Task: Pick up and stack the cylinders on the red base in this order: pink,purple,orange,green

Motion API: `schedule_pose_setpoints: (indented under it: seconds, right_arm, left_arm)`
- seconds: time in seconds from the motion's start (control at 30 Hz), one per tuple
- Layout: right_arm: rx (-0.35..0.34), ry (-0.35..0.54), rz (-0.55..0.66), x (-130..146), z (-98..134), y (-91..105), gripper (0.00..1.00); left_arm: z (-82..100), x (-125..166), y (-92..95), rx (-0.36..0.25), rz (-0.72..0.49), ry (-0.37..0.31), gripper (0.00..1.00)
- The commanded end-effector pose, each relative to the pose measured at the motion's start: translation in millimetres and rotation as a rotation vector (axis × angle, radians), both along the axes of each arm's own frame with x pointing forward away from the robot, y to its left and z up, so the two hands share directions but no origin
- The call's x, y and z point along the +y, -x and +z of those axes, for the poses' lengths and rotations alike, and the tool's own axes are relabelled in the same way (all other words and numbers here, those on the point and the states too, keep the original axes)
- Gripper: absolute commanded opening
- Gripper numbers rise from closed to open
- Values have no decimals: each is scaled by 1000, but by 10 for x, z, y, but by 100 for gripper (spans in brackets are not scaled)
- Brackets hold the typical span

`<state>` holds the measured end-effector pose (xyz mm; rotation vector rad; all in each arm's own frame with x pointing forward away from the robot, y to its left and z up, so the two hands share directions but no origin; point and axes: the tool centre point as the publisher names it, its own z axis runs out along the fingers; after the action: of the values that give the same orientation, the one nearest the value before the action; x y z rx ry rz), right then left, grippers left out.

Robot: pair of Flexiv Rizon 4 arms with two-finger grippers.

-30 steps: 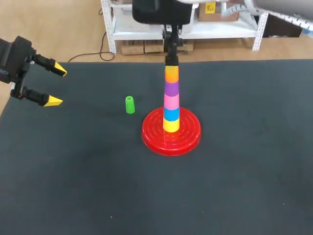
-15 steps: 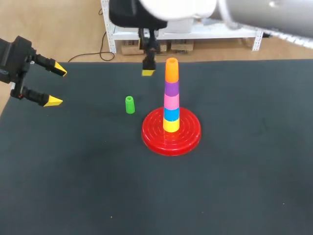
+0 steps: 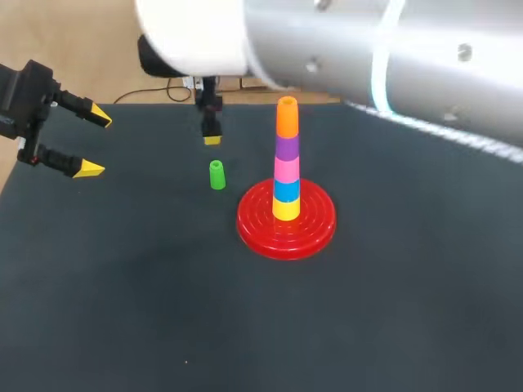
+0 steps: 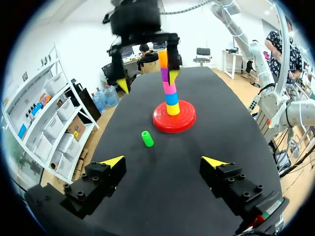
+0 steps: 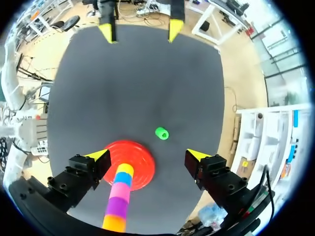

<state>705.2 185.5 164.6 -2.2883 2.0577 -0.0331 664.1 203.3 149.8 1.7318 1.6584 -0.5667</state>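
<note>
On the red base (image 3: 315,233) stands a stack of yellow, blue, pink, purple and orange cylinders, with the orange one (image 3: 287,118) on top. The green cylinder (image 3: 216,175) stands alone on the mat left of the base. My right arm reaches in from above, and one yellow fingertip (image 3: 212,140) hangs just behind the green cylinder. In the right wrist view my right gripper (image 5: 147,156) is open and empty, with the green cylinder (image 5: 161,132) below, between its fingers, and the stack (image 5: 120,196) beside one finger. My left gripper (image 3: 94,142) is open and empty at the table's far left edge.
The black mat (image 3: 392,310) covers the whole table. My right arm's thick white and grey body (image 3: 351,57) spans the back of the head view and hides the right part of the table's rear edge. In the left wrist view the base (image 4: 162,123) and the green cylinder (image 4: 146,138) lie ahead of my left gripper (image 4: 163,162).
My right gripper has let go of the orange cylinder on the stack's top and moved left, ending over the green cylinder. The left arm has not moved.
</note>
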Motion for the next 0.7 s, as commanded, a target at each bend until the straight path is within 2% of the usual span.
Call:
schedule_pose_setpoints:
  seconds: [0.03,0.3,0.7]
  right_arm:
    - [72,53,-30,99,-194,-204,100]
    - [111,37,-99,126,-448,-323,100]
    - [142,106,-114,-20,-778,-251,100]
  left_arm:
    - [-8,2,-8,0,-1,0,100]
    - [-8,2,-8,0,-1,0,100]
    - [-8,2,-8,0,-1,0,100]
